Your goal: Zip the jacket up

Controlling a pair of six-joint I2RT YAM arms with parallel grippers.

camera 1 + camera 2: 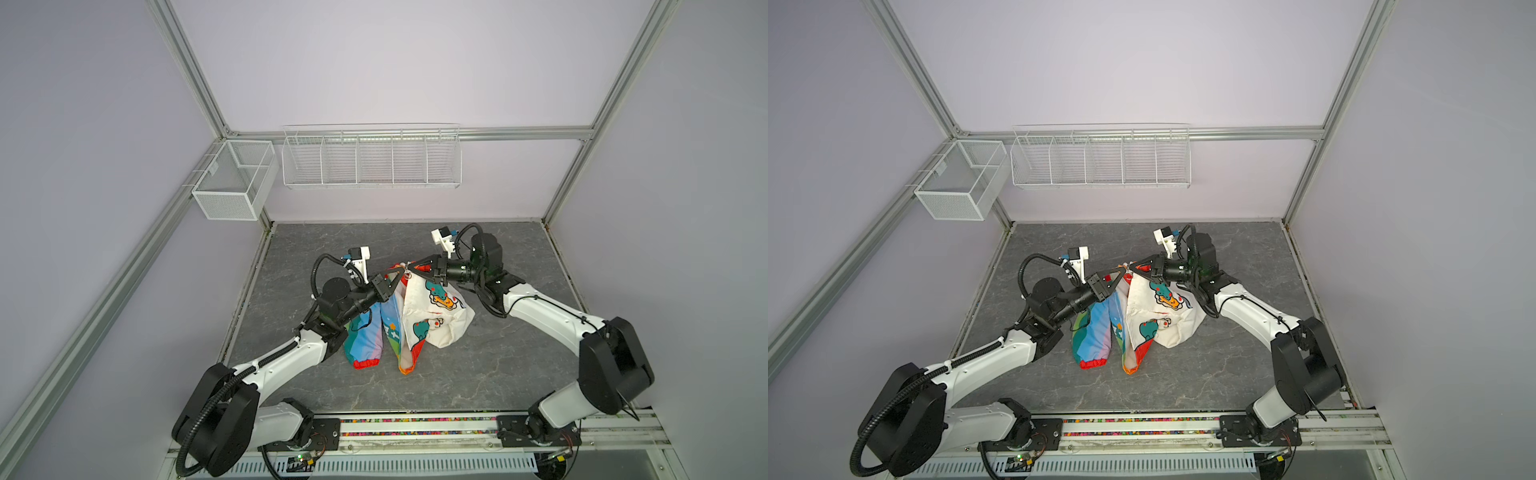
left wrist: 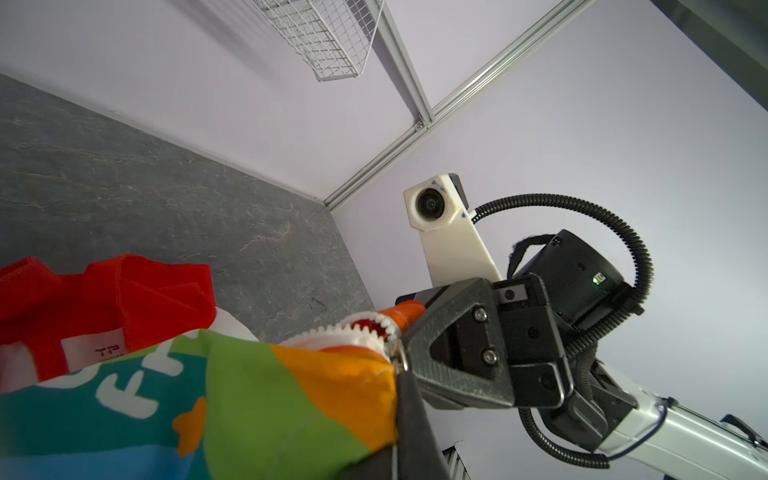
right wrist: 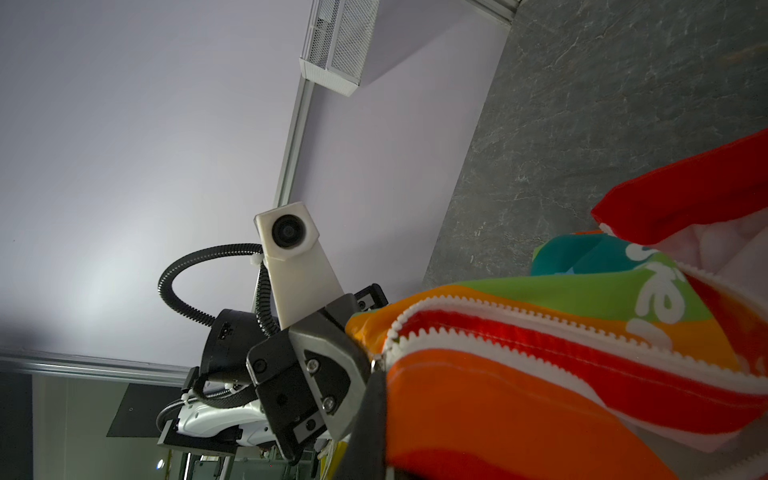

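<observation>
Tabletop [image 1: 498, 365], grippers [image 1: 400, 273] [image 1: 413, 267] tip-to-tip on jacket [image 1: 432, 320]

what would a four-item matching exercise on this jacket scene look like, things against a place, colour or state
Things:
1. left gripper
2. zipper
3. wire rack
4. sleeve cuff

Matches:
a. on the back wall
b. red
c. shut on the jacket
d. tooth rows apart

Pairs: 1-c, 2-d, 3-a, 4-b
</observation>
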